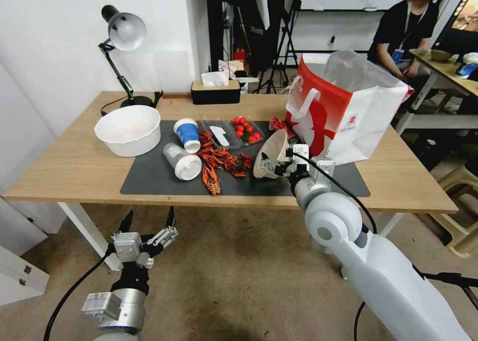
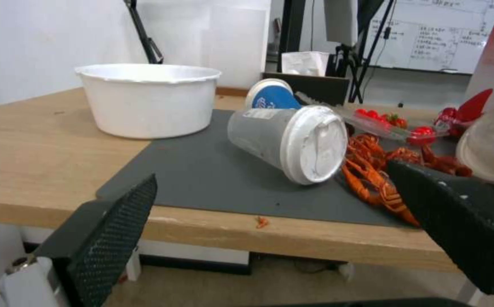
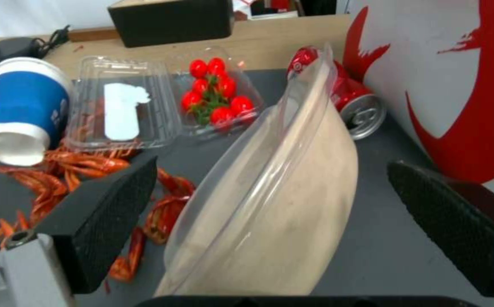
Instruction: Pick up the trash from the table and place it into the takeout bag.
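Right gripper [image 3: 270,213] wide around tilted bowl [image 3: 292,204]; red can [image 3: 355,102] half hidden.

Desk lamp [image 1: 124,37]: black, silver shade, at the far left corner.
Tissue box [image 1: 215,89]: black with a wooden top, a white tissue sticking out, at the far edge.
White tub [image 1: 128,130]: large, round, upright, partly over the left border of the dark surface.
Crayfish shells [image 1: 219,163]: orange-red, scattered in the middle.
Clear clamshell [image 1: 234,131]: open, cherry tomatoes [image 1: 245,129] in one half.
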{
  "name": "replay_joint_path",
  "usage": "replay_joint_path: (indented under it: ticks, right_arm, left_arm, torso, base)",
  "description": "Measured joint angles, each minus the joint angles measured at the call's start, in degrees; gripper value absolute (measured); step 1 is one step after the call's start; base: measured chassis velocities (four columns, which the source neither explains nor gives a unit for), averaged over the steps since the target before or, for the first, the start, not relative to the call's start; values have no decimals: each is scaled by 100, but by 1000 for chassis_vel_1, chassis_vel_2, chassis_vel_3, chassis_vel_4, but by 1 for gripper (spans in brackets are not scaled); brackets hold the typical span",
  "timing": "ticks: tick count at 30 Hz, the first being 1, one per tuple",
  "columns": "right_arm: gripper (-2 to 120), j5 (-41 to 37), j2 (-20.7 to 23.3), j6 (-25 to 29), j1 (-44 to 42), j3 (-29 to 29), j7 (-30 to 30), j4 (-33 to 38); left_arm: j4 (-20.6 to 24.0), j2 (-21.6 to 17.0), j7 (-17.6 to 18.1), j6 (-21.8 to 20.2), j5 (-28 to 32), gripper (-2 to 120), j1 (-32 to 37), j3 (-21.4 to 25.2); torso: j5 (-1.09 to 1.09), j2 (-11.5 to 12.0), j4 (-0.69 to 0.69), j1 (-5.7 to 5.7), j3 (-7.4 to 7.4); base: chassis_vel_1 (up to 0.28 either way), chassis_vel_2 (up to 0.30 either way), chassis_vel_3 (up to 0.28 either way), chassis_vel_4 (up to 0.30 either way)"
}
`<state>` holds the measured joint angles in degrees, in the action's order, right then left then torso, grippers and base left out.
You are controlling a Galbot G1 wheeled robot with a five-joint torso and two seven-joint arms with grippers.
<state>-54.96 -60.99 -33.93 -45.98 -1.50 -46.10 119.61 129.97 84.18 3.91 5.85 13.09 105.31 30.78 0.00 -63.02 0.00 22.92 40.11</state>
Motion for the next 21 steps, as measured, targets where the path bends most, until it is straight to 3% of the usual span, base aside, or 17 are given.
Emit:
replay_joint_path:
  ticks: [7, 14, 17, 20, 21]
  right_arm:
    - [100, 8, -76, -148, 34, 2, -87, -89]
    - [84, 19, -168, -211, -55, 38, -26, -105]
    - [70, 19, -154, -273, -105, 80, -31, -106]
    - [69, 17, -151, -277, -111, 86, -32, -104]
    - [63, 11, -143, -285, -126, 101, -33, -94]
  left_arm:
    - [-7, -25, -9, 2, 7, 100, 9, 8]
    - [-5, 50, -10, 34, 2, 100, 57, -46]
    - [-6, 36, 19, 73, 12, 100, 62, -34]
    - [-7, 32, 23, 77, 16, 100, 62, -30]
    - [-7, 28, 27, 86, 22, 100, 62, -24]
  torso:
    - [0, 0, 0, 0, 0]
    - [0, 0, 0, 0, 0]
    - [0, 0, 0, 0, 0]
    - [1, 0, 0, 0, 0]
    - [1, 0, 0, 0, 0]
  base:
    - [0, 0, 0, 0]
    - [0, 0, 0, 0]
    - [0, 0, 0, 0]
    - [0, 0, 0, 0]
    - [0, 0, 0, 0]
